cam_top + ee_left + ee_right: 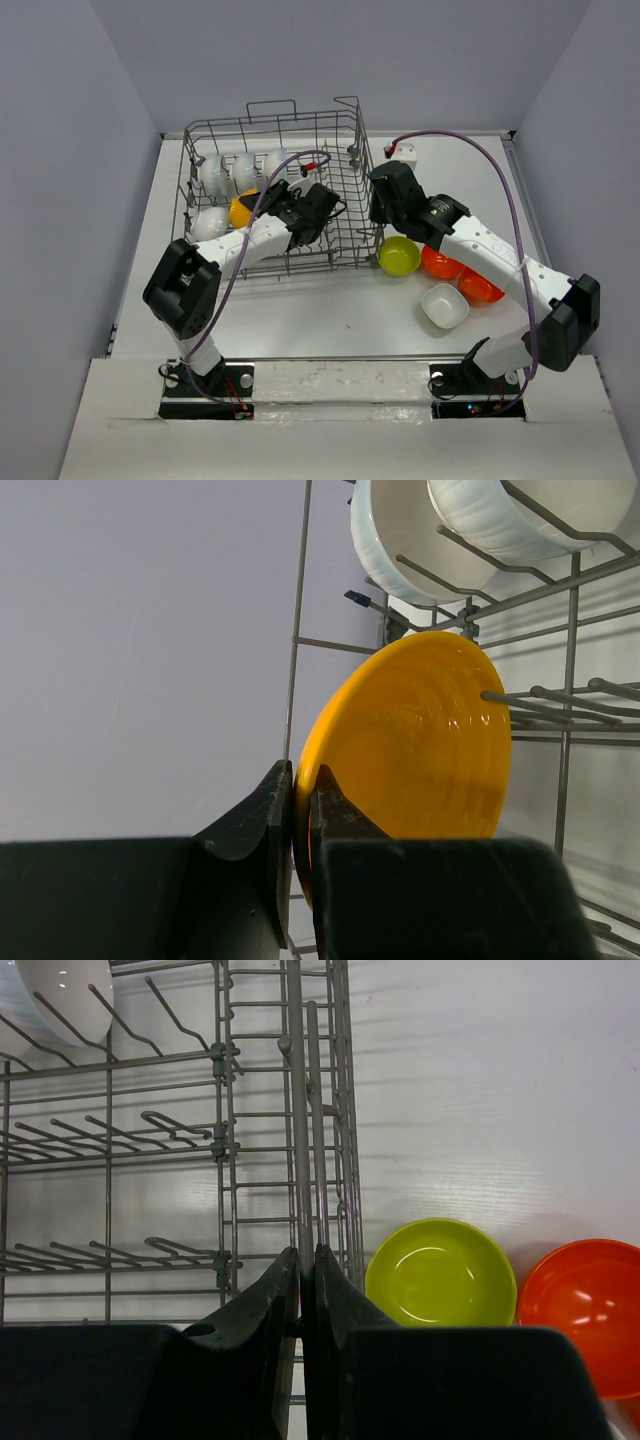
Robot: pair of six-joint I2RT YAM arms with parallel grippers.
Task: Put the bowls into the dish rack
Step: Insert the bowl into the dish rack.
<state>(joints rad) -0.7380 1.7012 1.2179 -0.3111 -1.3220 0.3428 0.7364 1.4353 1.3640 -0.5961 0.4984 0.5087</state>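
The dish rack (pixel 340 150) stands at the back left of the table. Several white bowls (pixel 243 170) stand on edge among its tines. My left gripper (pixel 265 203) is inside the rack, shut on the rim of the orange-yellow bowl (pixel 242 211). In the left wrist view the gripper (pixel 300 810) pinches that bowl (pixel 420 740), held on edge against the tines. My right gripper (pixel 376 212) is shut on a wire of the rack's right side (pixel 300 1110); its fingers meet there (pixel 307 1265). Beside it lie a lime green bowl (pixel 399 256) and two red-orange bowls (pixel 440 263), (pixel 480 287).
A white squarish bowl (pixel 445 305) lies near the right arm's forearm. The lime green bowl (pixel 440 1272) and a red-orange bowl (pixel 585 1295) sit just right of the rack wall. A small white cable mount sits on my right gripper. Grey walls enclose the table.
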